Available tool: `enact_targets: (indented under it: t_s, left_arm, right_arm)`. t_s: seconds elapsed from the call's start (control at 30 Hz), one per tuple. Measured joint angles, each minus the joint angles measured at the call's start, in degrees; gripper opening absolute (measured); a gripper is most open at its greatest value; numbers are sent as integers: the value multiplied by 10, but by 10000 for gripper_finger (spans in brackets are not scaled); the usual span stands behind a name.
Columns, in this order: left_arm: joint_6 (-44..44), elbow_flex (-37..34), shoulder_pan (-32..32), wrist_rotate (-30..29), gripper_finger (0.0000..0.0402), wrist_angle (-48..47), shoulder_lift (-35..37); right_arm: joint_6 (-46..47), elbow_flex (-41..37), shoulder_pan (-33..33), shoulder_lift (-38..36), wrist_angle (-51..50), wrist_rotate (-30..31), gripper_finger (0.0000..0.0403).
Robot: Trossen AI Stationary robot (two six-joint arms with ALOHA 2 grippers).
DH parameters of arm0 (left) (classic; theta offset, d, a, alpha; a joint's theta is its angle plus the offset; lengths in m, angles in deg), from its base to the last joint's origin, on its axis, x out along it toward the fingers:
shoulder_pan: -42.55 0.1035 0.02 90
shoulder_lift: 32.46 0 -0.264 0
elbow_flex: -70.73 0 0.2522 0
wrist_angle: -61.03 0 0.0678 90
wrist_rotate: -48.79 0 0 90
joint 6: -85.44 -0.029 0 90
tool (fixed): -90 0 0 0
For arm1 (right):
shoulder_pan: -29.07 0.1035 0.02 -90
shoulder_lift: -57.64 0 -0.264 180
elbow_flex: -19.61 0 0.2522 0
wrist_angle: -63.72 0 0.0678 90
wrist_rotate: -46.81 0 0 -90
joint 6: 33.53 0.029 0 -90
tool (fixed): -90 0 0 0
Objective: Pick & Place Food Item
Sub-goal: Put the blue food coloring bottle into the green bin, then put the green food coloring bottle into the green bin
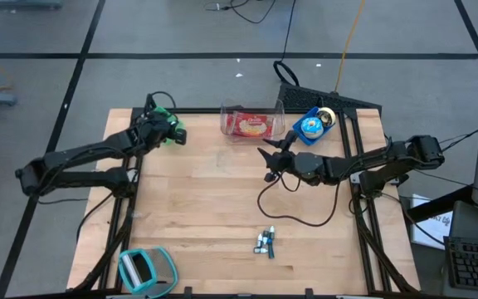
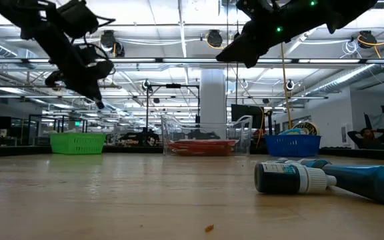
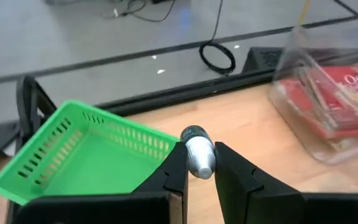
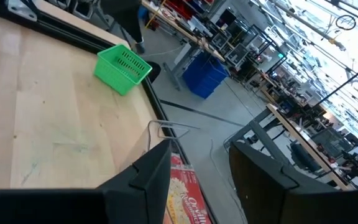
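Note:
My left gripper [image 3: 199,149] hangs over the far left corner of the table, shut on a small pale bottle [image 3: 199,160] with a dark cap. It is just beside the green basket [image 3: 79,155], which also shows in the high view [image 1: 173,133]. My right gripper [image 1: 265,164] hovers open above the table's middle with nothing between its fingers [image 4: 148,177]. It is near a clear container [image 1: 251,123] that holds a red popcorn packet [image 3: 347,93]. My left gripper pinches the bottle's pale body [image 3: 201,167] between its two fingers. The dark cap end [image 3: 194,132] sticks out past the fingertips. The fingers slant downward toward the far edge and lie along the bottle. The bottle is lifted clear of the table, over the basket's rim.
A blue basket [image 1: 312,126] stands at the far right beside the clear container. Several small bottles [image 1: 265,242] lie on the table near the front edge, also in the low view [image 2: 325,179]. A teal and white object [image 1: 143,267] sits at the front left corner. A cable [image 1: 297,212] loops under the right arm.

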Motion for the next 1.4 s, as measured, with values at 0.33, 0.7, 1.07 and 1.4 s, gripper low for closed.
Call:
enact_targets:
  t_s: [0.33,0.7,1.07,1.4]
  left_arm:
    - [38,-65,55,-3,48,-3,0]
    - [68,-127,101,25,48,2,0]
    - [62,-128,102,38,117,24,0]
    - [-46,-97,102,94,140,22,0]
  right_arm:
    - [0,0,0,0,-13,0,151]
    - [0,0,0,0,-13,0,151]
    - [7,0,0,0,-13,0,151]
    - [12,0,4,0,-13,1,151]
